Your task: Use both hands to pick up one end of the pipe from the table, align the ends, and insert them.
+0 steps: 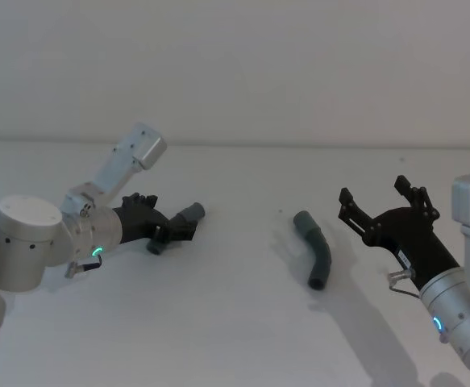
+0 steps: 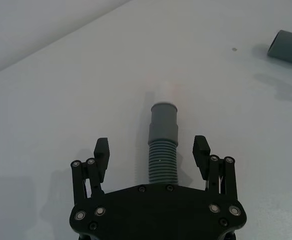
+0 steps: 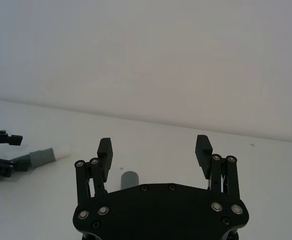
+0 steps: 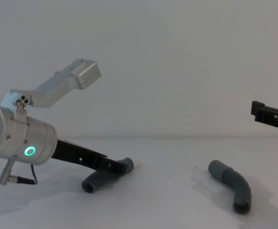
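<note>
Two pipe pieces lie well apart on the white bench (image 1: 235, 322). The left end effector (image 2: 152, 149) is low, its fingers spread on both sides of the left piece (image 2: 163, 131) without pinching it. The right end effector (image 1: 373, 192) is spread wide, raised well above the table, off to the right of the right piece (image 1: 319, 254).

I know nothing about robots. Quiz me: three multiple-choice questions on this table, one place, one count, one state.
1. Where is the left black toothed gripper?
A) straddling the left dark grey ribbed pipe piece
B) on bare table, far from any pipe
C) raised high
2. How many pipe pieces lie on the white table?
A) one
B) two
C) three
3. The right black gripper is:
A) shut on a pipe
B) open, empty
C) shut, empty
Answers: 1A, fingers flank its ribbed body; 2B, the right pipe piece lies apart from it; 3B, fingers spread around nothing.
</note>
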### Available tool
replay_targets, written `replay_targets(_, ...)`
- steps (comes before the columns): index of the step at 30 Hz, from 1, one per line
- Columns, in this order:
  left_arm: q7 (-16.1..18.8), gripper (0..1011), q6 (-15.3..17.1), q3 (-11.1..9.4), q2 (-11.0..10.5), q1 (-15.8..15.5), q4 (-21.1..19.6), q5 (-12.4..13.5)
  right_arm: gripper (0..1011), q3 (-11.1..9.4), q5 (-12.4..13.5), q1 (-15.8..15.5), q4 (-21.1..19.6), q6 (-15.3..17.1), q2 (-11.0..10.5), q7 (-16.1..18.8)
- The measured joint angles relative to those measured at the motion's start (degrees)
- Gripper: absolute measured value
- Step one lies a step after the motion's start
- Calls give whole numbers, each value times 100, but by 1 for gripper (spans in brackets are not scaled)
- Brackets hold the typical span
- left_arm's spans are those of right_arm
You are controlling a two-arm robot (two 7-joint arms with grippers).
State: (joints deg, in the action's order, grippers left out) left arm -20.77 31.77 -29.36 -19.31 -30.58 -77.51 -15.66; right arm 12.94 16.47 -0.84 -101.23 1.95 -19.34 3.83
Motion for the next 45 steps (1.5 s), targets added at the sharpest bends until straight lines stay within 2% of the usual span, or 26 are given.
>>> replay_targets(24,-25,1001,233,18,57,11,36,132,1002,0,0,0,0,0,0,0)
replay_targets(43,36,1001,330,87,214,-16,196,199,1002,0,0,0,0,0,0,0)
replay_targets(45,39,978,326,95,231,-24,219,205,1002,0,0,0,0,0,0,0)
